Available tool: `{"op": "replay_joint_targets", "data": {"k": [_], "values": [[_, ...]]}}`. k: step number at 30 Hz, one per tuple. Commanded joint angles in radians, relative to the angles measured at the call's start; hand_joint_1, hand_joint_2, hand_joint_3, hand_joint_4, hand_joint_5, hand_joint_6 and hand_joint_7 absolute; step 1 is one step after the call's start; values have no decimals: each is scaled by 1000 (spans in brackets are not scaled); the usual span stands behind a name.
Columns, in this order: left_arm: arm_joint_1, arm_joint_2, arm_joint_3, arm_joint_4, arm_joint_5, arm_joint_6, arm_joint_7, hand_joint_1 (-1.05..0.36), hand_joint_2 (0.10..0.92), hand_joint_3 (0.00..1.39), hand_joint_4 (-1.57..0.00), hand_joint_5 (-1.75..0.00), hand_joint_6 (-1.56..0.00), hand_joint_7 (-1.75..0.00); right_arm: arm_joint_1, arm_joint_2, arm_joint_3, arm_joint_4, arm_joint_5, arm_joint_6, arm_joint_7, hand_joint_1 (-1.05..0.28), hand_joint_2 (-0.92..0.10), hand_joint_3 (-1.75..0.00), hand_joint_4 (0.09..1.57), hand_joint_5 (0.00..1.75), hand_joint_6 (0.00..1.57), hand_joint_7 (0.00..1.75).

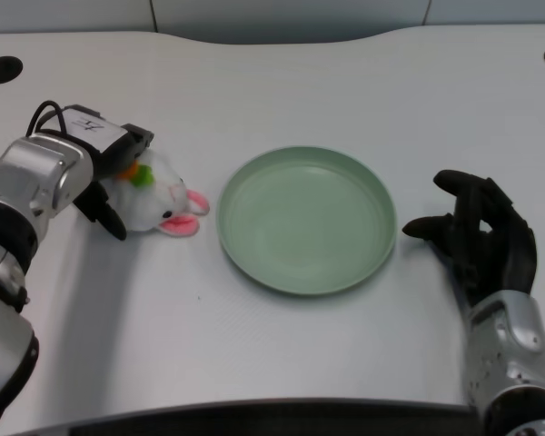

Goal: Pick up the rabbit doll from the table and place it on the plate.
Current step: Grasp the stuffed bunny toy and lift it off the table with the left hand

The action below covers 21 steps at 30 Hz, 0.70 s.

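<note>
The rabbit doll [161,202] is white with pink ears and an orange and green tuft. It lies on the table left of the plate, its ears pointing toward the plate. My left hand [112,186] is at the doll's left end, with black fingers [107,215] down on the near side and the upper part of the hand over the tuft, not yet gripping the doll. The hand hides the doll's left part. The pale green plate [254,243] sits at the table's middle with nothing on it, a short gap right of the ears.
My right hand [480,238] is held above the table just right of the plate's rim. Dark round holes [2,69] sit in the table's far corners. The table's near edge runs along the bottom of the picture.
</note>
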Motion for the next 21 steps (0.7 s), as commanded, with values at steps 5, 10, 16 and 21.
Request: {"op": "replay_joint_targets", "data": {"k": [5,10,16,21], "values": [[-29,-2,-6,5,-8,-23,58,-1007,870,1,-88,-51,-74,-29,5,-3,9,2,-13,1,-31,-423,-921,-449,819,1344,714,1077],[-26,5,-10,1,-6,-53,118,-988,852,0,-111,-70,-122,-44,10,-2,3,-4,-5,0,-5,-424,-921,-477,792,1343,694,1083],[-33,-5,-14,12,-7,-37,70,-978,856,5,-141,-99,-152,-46,5,0,-2,1,-5,-3,-15,-417,-921,-458,810,1355,705,1097],[-31,-10,-15,19,-10,-29,14,-990,859,3,-160,-116,-160,-38,8,4,-3,-12,-3,-1,-12,-429,-921,-438,821,1347,715,1097]]}}
